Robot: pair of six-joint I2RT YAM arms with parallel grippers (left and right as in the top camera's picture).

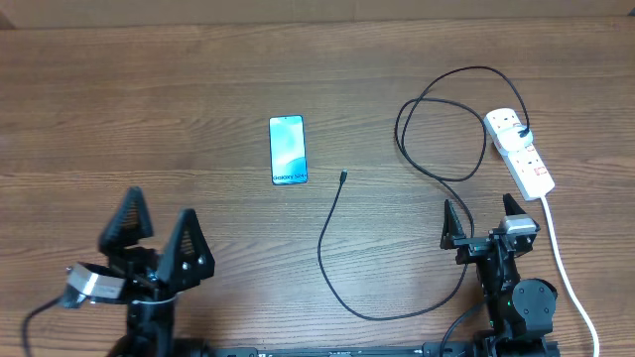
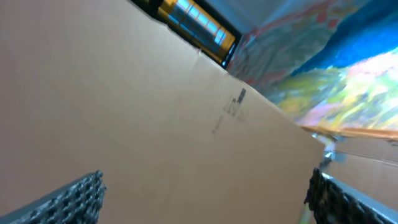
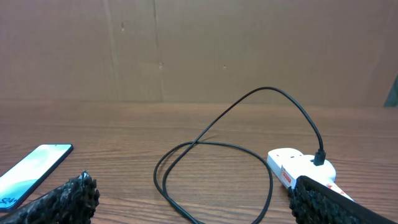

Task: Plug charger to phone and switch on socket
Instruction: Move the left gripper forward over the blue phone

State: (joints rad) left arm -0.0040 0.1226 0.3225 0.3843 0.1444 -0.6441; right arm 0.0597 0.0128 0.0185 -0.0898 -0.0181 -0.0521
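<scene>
On the far left, my left claw (image 1: pixel 159 201) hovers above the near edge of the bench (image 1: pixel 149 89), its 2 fingers spread wide with nothing between them. Its wrist camera is tilted upward and shows a brown cardboard wall (image 2: pixel 143 106), a colourful painted surface at the top right and the 2 dark fingertips (image 2: pixel 68 199) at the bottom corners.

Further right, toward the middle of the bench, the phone (image 1: pixel 288 150) lies flat, screen up and lit pale blue-teal, with dark text at its near short edge. It lies well apart from both claws.

Just right of the phone, with bare wood between them, the charger's small plug tip (image 1: pixel 342 178) rests on the bench, unconnected. From that tip the charger (image 1: pixel 321 243) runs toward me, bends right in a wide curve near the bench's front edge, passes by the right arm, then climbs into 1 large loop (image 1: pixel 437 129) on the far right side.

My right claw (image 1: pixel 478 203) sits near the front right, fingers wide apart and empty, pointing toward the loop.

At the far right the socket (image 1: pixel 520 151) lies at a slant. The charger's black plug (image 1: pixel 523 134) is seated in its far outlet, which the right wrist view confirms. I cannot tell the position of the red switches. The thick white cord (image 1: pixel 561 268) leaves the socket's near end and trails toward the front right corner.
</scene>
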